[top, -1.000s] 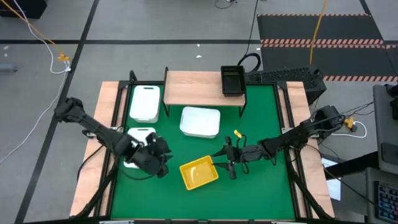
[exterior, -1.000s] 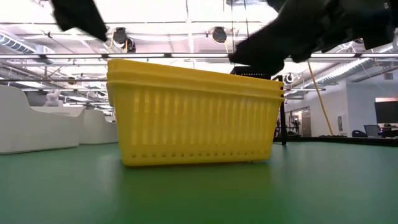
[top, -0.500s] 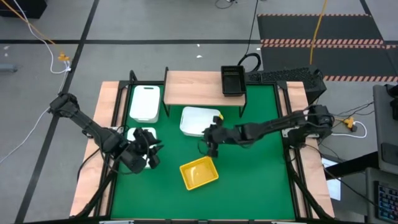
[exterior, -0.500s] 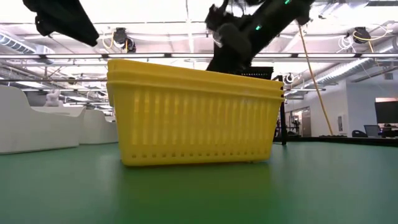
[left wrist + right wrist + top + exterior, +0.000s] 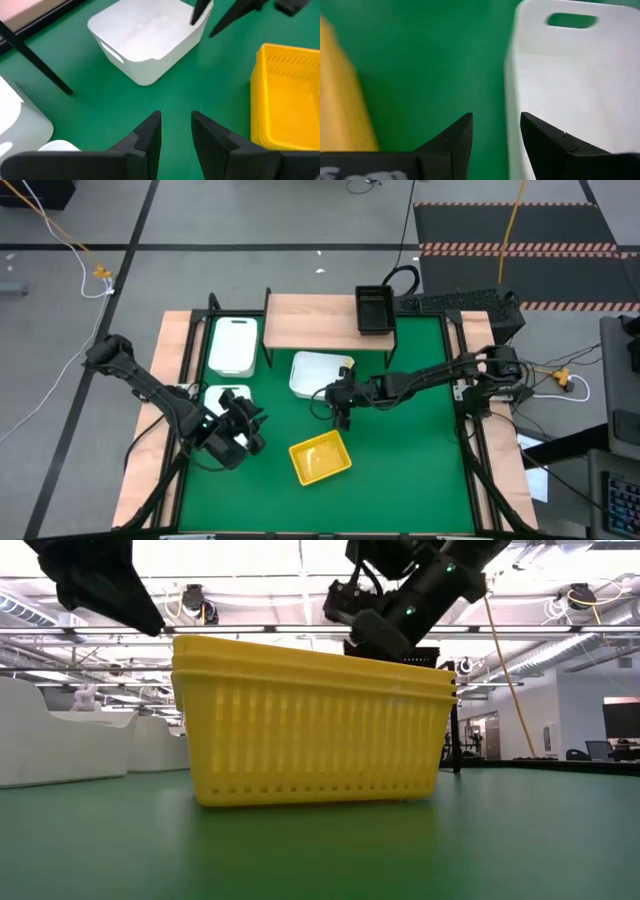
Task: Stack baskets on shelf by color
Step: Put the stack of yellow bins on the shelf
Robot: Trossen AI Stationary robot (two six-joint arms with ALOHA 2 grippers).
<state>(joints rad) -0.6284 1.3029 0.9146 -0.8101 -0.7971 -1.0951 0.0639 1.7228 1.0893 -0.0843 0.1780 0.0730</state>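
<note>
Yellow mesh sides fill the low view: the yellow basket shows there as two nested rims and slotted walls, while the high view shows only its open top, lying skewed on the green mat. Taking that yellow basket as landmark, the open white basket sits behind it, toward the shelf, a light wooden board on thin black legs. A black mesh basket stands on the shelf's right end, something the low view shows only in part. Two more white baskets lie off the yellow basket's far left, one behind the other.

The right gripper hangs between the yellow basket and the open white one, close to the white one's near rim; its wrist view shows the fingers spread apart with nothing between them, over the white basket's edge. The left gripper hovers just left of the yellow basket, fingers parted and empty above the mat.
</note>
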